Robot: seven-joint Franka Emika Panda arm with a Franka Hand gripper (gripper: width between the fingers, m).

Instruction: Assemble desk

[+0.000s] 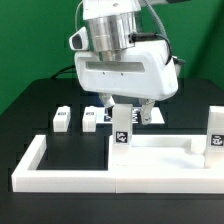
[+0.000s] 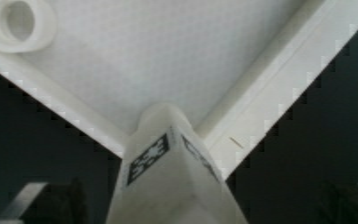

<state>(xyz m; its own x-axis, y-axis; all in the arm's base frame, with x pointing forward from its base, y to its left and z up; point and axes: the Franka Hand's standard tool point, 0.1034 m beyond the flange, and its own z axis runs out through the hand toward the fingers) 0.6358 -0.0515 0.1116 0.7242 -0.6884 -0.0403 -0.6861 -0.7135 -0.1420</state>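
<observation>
Beyond the border rail [image 1: 30,160], two loose legs [image 1: 62,118]

A robotics lab: a robot arm [image 1: 110,30] hangs over a black counter [image 1: 30,110], a green screen [image 1: 25,40] stands at the far side, a white border rail [image 1: 100,178] fences the near edge, and small legs [image 1: 62,118] wear printed tags.

Exterior view frontal, farther; wrist view close above shared leg [image 1: 122,134] [image 2: 158,165].
</observation>
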